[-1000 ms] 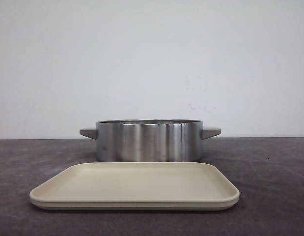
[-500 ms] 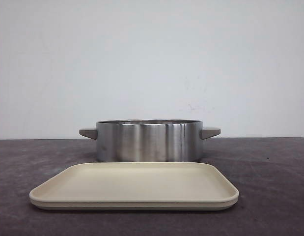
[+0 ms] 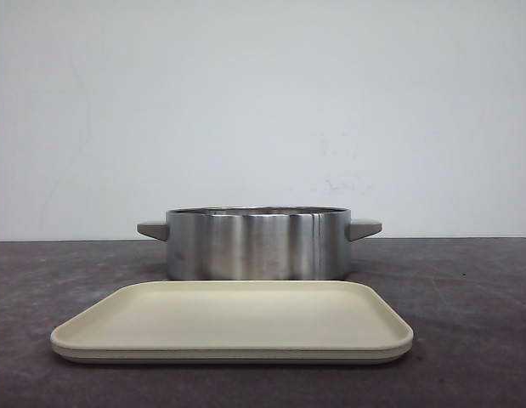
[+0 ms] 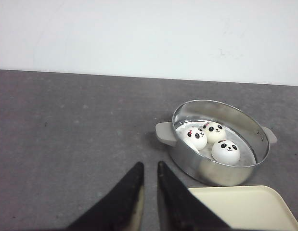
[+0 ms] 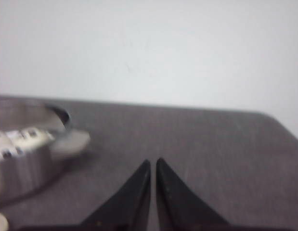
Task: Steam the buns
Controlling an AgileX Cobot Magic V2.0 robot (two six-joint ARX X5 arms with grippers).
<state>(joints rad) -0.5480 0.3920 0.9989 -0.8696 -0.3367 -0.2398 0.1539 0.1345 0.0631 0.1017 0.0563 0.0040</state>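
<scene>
A steel pot [image 3: 258, 245] with grey handles stands behind a cream tray [image 3: 233, 323]. In the left wrist view the pot [image 4: 221, 171] holds three white panda-faced buns [image 4: 225, 150], [image 4: 196, 137], [image 4: 214, 130]; a fourth does not clearly show. My left gripper [image 4: 149, 166] is shut and empty above the bare table, to the side of the pot's handle [image 4: 165, 133]. My right gripper [image 5: 153, 162] is shut and empty above the table on the pot's other side; that view is blurred and shows the pot [image 5: 23, 166] with buns [image 5: 19, 139] inside. Neither gripper shows in the front view.
The cream tray holds nothing; its corner shows in the left wrist view [image 4: 245, 207]. The dark grey table [image 3: 466, 297] ends at a white wall behind the pot.
</scene>
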